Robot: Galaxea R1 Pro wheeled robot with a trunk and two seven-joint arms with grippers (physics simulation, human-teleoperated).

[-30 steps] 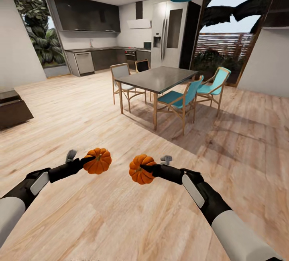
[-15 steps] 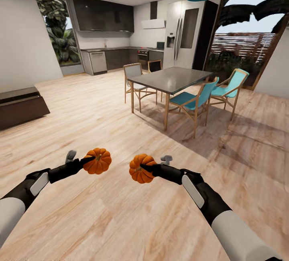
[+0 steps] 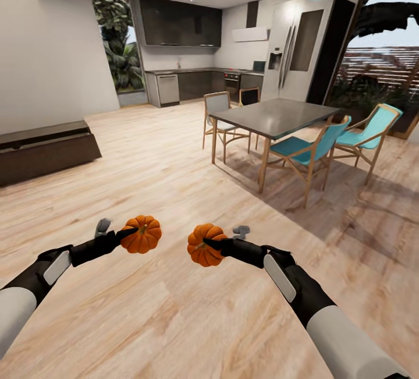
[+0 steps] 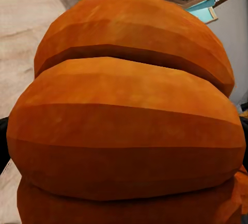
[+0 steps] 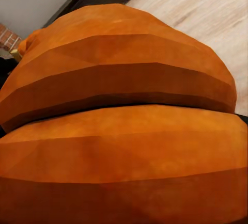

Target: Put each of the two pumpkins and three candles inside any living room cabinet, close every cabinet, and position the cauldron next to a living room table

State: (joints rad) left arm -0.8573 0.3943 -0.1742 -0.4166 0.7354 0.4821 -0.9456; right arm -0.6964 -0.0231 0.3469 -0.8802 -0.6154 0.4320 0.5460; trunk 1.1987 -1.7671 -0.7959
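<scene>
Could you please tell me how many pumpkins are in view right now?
2. One pumpkin is held in the left gripper; the other pumpkin is held in the right gripper, both above the wood floor.

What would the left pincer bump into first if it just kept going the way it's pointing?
Probably the other pumpkin. The left pincer already grips its own pumpkin and points inward, toward the one in the right pincer. Depth is unclear; it could pass just beyond it, over bare wood floor.
</scene>
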